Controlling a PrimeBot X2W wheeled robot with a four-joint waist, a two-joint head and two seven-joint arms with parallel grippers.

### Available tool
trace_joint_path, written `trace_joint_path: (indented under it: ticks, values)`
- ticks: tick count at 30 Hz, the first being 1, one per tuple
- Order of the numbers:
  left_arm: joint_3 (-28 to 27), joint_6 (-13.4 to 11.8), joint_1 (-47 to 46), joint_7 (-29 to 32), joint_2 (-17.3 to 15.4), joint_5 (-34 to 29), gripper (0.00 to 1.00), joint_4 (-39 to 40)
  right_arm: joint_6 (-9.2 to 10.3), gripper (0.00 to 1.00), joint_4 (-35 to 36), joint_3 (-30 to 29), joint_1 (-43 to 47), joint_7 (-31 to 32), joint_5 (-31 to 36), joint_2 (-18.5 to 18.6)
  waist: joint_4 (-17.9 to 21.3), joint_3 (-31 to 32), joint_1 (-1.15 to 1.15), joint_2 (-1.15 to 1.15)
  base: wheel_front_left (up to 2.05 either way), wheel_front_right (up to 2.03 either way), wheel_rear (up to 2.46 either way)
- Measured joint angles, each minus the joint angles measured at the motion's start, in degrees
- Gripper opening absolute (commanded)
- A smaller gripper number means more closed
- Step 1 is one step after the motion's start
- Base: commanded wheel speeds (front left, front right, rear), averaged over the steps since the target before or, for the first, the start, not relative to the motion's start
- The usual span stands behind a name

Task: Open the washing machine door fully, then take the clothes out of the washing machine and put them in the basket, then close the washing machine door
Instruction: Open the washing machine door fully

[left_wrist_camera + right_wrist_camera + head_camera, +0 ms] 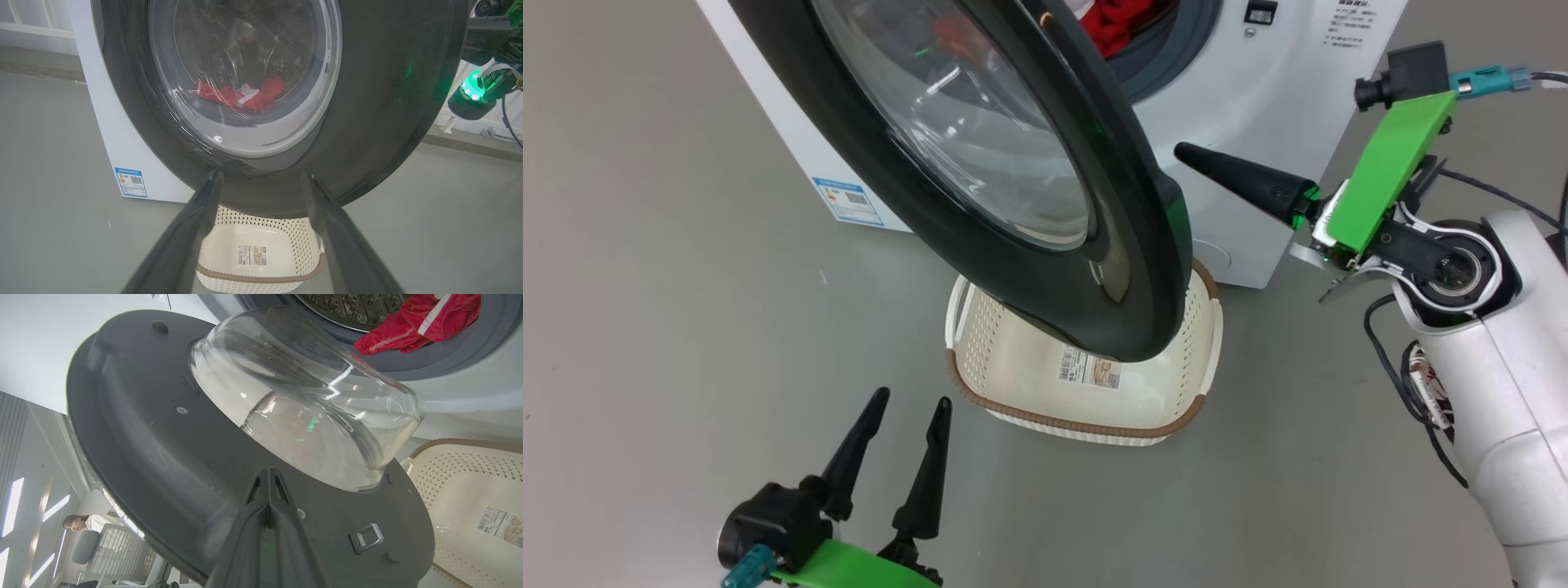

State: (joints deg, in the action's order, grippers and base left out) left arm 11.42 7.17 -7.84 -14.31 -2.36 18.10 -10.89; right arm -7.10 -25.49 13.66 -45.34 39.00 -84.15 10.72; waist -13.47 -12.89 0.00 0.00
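At the inner face of the partly open washing machine door (1147,245), above the basket (1078,426): right gripper (267,470), jaws together. Left gripper (912,398) low, jaws apart; red clothes (408,328) at the washing machine (1258,204) drum mouth. Best pushed outward near the free rim, steadily, to fully open.

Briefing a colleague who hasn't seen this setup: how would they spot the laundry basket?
Find the white washing machine with its black-rimmed door swung open. On the grey floor directly below that door sits the basket: cream perforated plastic, set apart by its brown woven-look rim and a label sticker inside its bottom.
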Motion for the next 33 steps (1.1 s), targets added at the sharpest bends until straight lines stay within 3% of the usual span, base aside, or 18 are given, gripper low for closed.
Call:
trace_joint_path:
  ticks: [1, 20, 33]
  values:
    - [-0.07, 0.0, 0.01, 0.0, 0.0, 0.0, 1.0, 0.0, 0.0, 1.0, 0.41, 0.03, 0.29, -0.7, 0.45, 0.37, 0.13, 0.09, 0.0, 0.0, 0.0, 0.0, 0.0]
    - [-3.48, 0.0, 3.02, 0.0, -0.86, -0.51, 1.0, 0.02, 0.0, 1.0, 2.37, 2.45, 15.68, -16.62, 5.81, 5.23, 4.44, 3.13, 0.0, 0.0, 0.0, 0.0, 0.0]
    - [-5.7, 0.0, 5.14, 0.0, -1.33, -0.99, 1.0, 0.16, 0.0, 1.0, 4.24, 8.33, 26.66, -33.23, 12.07, 9.02, 8.48, 5.07, 0.0, 0.0, 0.0, 0.0, 0.0]
